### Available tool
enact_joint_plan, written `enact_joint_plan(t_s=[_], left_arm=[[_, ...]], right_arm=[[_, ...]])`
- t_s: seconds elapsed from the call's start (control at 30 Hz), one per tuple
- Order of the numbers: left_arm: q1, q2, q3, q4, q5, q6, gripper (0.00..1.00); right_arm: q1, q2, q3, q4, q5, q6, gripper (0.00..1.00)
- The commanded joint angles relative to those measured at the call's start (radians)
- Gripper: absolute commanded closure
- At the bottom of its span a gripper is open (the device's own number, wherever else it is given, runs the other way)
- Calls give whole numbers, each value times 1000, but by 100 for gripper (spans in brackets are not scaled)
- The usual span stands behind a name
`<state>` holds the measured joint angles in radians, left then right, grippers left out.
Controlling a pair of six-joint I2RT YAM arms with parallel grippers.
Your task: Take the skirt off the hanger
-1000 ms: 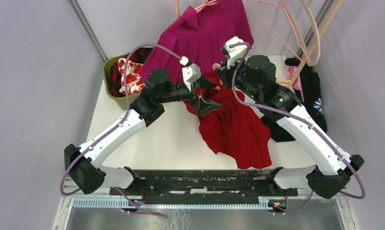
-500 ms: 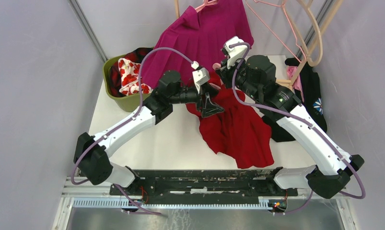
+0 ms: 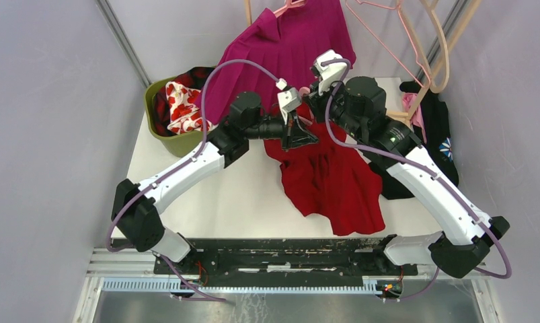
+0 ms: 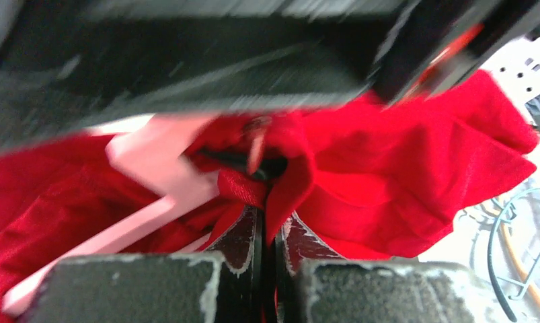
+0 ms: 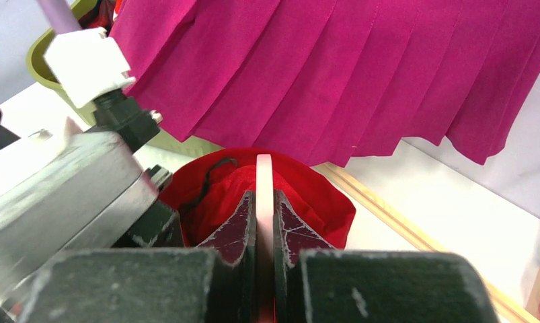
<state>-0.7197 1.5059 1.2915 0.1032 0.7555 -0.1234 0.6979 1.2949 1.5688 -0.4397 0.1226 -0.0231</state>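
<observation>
red skirt (image 3: 334, 182) crumpled (matte fabric); left jaws pinch its fold; right jaws clamp pink hanger (image 5: 264, 176).

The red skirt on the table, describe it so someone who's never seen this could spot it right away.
Start at the white table in front of the two arms. The red skirt lies crumpled near its middle, its far end pinched by the left gripper. It is plain red, unlike the pleated magenta skirt hanging behind it and the black garment to its right.
</observation>
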Motion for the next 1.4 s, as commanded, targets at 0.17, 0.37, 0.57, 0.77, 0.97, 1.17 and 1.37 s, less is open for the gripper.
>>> enact_joint_plan(t_s=[0.17, 0.37, 0.57, 0.77, 0.97, 1.17, 1.37], left_arm=[[-132, 5, 161, 40, 64, -121, 97], [-220, 12, 159, 48, 47, -153, 97], [-257, -10, 127, 63, 13, -160, 97], [-288, -9, 117, 64, 13, -161, 97], [-318, 7, 110, 64, -20, -153, 97], [-358, 45, 157, 20, -34, -134, 97], [-366, 76, 26, -19, -117, -53, 97]], right_arm=[[-1, 114, 54, 200, 7, 11, 99], [-12, 245, 118, 232, -1, 21, 99], [-24, 248, 117, 245, 7, 35, 99], [-38, 230, 119, 249, 12, 34, 99], [-59, 266, 162, 276, 12, 40, 99], [-86, 388, 220, 331, 11, 66, 99], [-117, 433, 343, 316, 7, 93, 99]])
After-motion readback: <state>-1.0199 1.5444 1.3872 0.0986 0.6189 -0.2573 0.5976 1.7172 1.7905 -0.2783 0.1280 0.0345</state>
